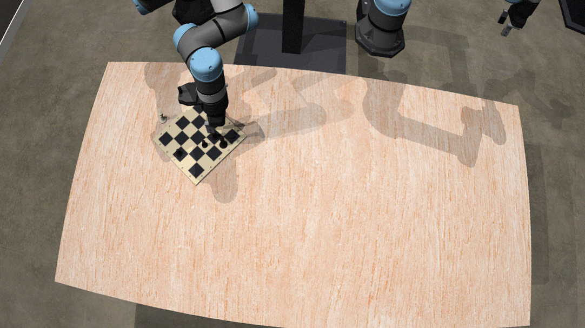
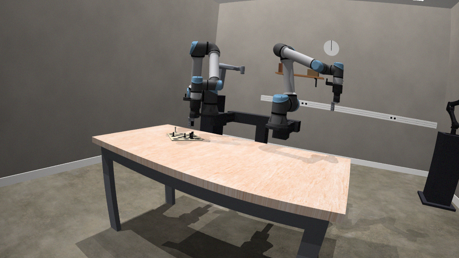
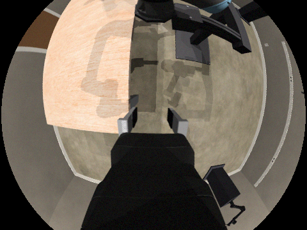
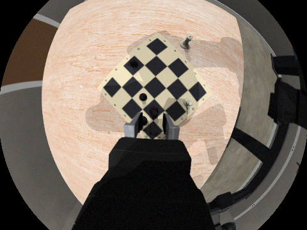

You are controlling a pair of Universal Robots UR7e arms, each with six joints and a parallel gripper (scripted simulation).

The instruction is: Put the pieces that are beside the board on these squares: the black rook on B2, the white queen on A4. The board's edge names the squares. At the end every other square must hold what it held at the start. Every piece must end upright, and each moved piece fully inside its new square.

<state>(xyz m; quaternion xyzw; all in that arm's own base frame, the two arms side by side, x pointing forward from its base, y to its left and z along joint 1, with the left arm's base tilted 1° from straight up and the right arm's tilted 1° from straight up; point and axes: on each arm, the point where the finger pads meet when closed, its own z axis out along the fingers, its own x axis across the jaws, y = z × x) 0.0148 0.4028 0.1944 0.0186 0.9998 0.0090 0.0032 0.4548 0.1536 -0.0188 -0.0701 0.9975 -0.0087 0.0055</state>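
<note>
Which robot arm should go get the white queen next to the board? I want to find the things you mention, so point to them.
Probably the right. Its open gripper (image 1: 213, 132) (image 2: 191, 122) (image 4: 153, 122) is above the board (image 1: 196, 181) (image 2: 172, 139) (image 4: 144, 55), near the white queen (image 1: 162, 118) (image 2: 175, 129) (image 4: 185, 43). The left gripper (image 1: 504, 23) (image 2: 332, 106) (image 3: 152, 114) is far away, past the table's edge.

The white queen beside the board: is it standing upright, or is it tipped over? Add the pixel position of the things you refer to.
Upright: in the right wrist view, the white queen (image 1: 162, 118) (image 2: 175, 129) (image 4: 186, 42) rests on its round base, top raised above.
</note>
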